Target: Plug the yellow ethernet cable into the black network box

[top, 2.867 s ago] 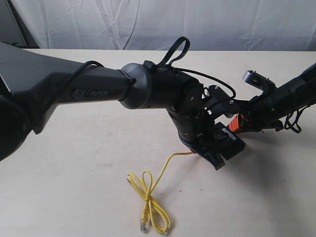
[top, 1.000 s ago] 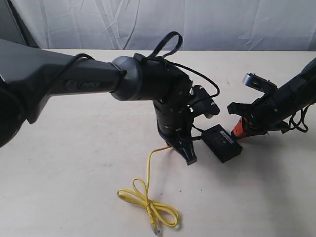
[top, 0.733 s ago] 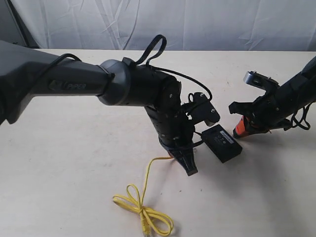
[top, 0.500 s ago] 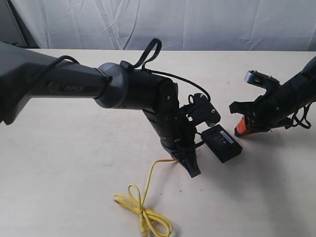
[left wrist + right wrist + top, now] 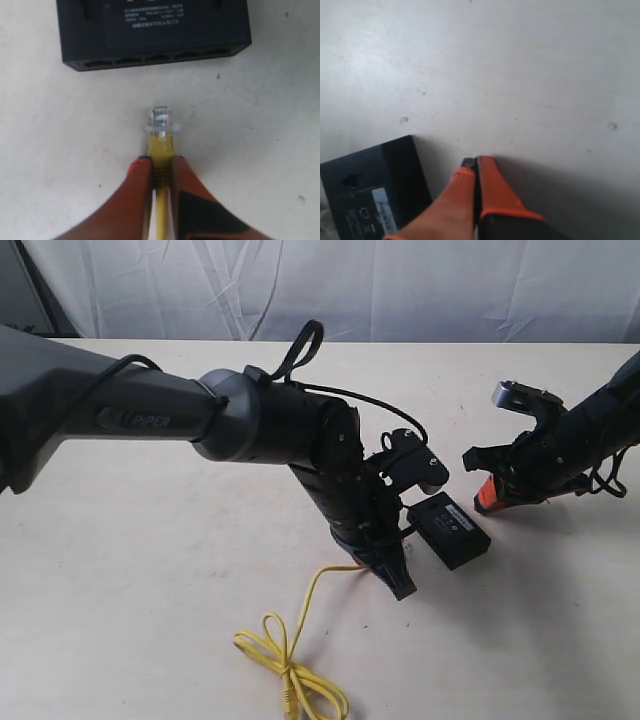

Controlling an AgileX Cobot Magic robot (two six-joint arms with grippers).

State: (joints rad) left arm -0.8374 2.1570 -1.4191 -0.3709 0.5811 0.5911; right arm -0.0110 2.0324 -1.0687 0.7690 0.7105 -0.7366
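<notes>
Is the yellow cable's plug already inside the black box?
No, the clear plug of the yellow ethernet cable, pinched in the left gripper, lies short of the black network box, with bare table between them.

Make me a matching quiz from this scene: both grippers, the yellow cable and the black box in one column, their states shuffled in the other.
Things:
1. left gripper
2. right gripper
3. yellow ethernet cable
4. black network box

States:
A. lies flat, its ports facing the plug
B. shut, holding nothing
C. its clear plug stops short of the ports
D. shut on the cable just behind its plug

Pairs: 1-D, 2-B, 3-C, 4-A
</notes>
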